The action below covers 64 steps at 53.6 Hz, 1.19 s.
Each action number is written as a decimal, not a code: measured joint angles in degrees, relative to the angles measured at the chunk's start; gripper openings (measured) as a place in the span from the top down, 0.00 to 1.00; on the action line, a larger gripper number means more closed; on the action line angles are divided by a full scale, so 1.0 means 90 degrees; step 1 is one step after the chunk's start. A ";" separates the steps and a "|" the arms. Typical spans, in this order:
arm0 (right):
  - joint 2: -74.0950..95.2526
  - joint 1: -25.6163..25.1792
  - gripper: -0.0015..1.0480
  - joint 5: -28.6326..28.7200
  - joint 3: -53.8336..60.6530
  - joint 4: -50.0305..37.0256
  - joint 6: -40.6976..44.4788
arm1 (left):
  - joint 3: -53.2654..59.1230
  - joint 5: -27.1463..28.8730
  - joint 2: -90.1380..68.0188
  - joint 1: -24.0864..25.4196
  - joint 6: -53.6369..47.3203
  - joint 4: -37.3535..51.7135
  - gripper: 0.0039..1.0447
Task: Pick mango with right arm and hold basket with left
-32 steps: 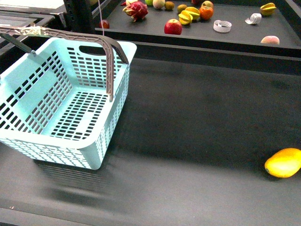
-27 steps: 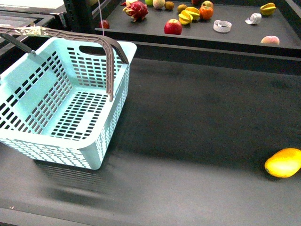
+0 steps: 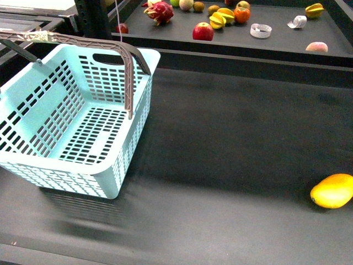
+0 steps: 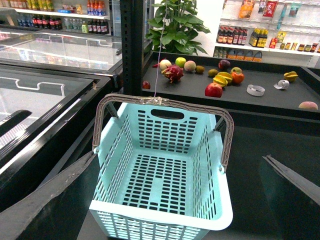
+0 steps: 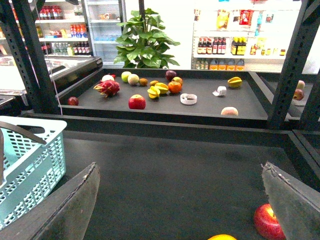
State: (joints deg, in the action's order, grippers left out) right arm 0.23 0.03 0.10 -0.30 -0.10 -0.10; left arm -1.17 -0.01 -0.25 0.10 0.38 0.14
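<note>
**While nothing's gripped, both steps are undone**

Front: mango [image 3: 332, 190] near right edge, well apart from basket [image 3: 77, 167] (no arms seen). L wrist: left gripper [image 4: 178, 156] spread wide, facing basket. R wrist: right gripper [image 5: 180, 165] spread wide, mango barely in shot.

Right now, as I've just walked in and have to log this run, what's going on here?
Nothing is being held yet. The light blue basket stands empty on the dark table at the robot's left, handle up. The left gripper is open and faces it without touching. The mango lies on the table at the robot's right. The right gripper is open near it, also not touching.
</note>
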 joint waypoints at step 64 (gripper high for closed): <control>0.0000 0.0000 0.08 0.0000 0.0000 0.0000 0.0000 | -0.5637 0.2419 -1.2106 -0.1190 0.5615 0.3869 0.05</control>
State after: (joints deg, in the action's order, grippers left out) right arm 0.23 0.03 0.10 -0.30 -0.10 -0.10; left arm -51.90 21.76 -109.21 -10.61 50.92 34.96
